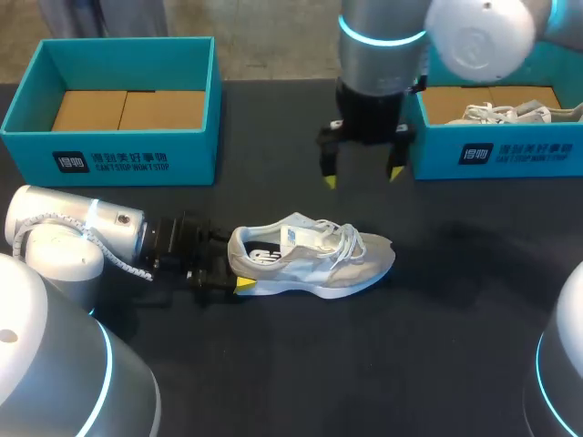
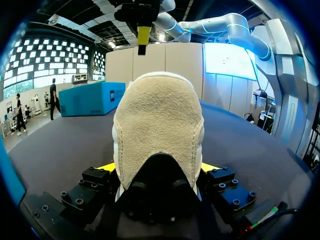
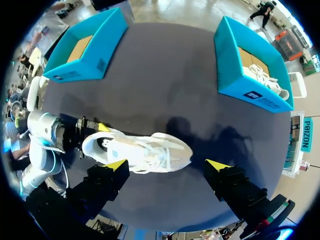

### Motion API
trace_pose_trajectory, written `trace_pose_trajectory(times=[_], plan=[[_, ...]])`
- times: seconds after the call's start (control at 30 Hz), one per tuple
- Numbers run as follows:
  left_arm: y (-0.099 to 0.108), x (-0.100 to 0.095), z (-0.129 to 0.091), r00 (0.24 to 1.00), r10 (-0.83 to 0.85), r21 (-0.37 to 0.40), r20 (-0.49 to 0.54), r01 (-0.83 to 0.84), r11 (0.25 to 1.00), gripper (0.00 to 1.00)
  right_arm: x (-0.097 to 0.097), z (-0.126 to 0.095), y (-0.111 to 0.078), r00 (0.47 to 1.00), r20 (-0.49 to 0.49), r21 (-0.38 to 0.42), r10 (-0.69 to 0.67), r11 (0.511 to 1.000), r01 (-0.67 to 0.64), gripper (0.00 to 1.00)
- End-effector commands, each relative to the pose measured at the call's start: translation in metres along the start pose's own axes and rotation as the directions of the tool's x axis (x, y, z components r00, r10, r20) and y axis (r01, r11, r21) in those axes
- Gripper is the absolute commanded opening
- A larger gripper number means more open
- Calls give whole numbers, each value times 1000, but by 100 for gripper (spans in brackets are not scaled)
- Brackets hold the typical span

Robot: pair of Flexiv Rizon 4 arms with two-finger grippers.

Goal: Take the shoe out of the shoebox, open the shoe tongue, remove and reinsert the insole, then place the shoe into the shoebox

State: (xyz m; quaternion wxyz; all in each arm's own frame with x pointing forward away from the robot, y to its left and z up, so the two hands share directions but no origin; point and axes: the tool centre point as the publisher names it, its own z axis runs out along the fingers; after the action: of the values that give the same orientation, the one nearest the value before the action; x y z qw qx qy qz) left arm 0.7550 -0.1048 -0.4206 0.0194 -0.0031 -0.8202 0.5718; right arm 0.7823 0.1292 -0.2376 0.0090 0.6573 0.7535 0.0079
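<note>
A white and beige sneaker [image 1: 314, 259] lies upright on the dark table, toe pointing right. My left gripper [image 1: 235, 269] comes in low from the left and is shut on the sneaker's heel. In the left wrist view the beige heel [image 2: 159, 125] fills the space between the fingers, with a yellow tip against each side. My right gripper [image 1: 362, 177] hangs open above the table just behind the sneaker, nothing between its fingers. From the right wrist view the sneaker [image 3: 140, 150] lies below that gripper [image 3: 167, 165], laces up.
A teal shoebox [image 1: 109, 159] with a bare cardboard bottom stands at the back left. A second teal shoebox [image 1: 510, 150] at the back right holds another white shoe [image 1: 510, 114]. The right arm's body rises between the boxes.
</note>
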Motion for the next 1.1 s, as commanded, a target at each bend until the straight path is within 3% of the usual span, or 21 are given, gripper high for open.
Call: trace_pose_trajectory(times=[0.03,0.4,0.53,0.83,1.1], plan=[[2,2,3,1000,1,0,3,-1,1000,0,39,10,6,995,104,27,1,1000,-4,100],[2,2,3,1000,1,0,3,-1,1000,0,88,36,-3,984,175,25,-16,1000,12,100],[2,2,3,1000,1,0,3,-1,1000,0,95,39,-5,975,224,37,-6,999,-2,100],[2,2,3,1000,1,0,3,-1,1000,0,108,59,-11,971,230,28,58,997,-67,100],[2,2,3,1000,1,0,3,-1,1000,0,101,80,-24,965,234,61,119,989,-136,100]])
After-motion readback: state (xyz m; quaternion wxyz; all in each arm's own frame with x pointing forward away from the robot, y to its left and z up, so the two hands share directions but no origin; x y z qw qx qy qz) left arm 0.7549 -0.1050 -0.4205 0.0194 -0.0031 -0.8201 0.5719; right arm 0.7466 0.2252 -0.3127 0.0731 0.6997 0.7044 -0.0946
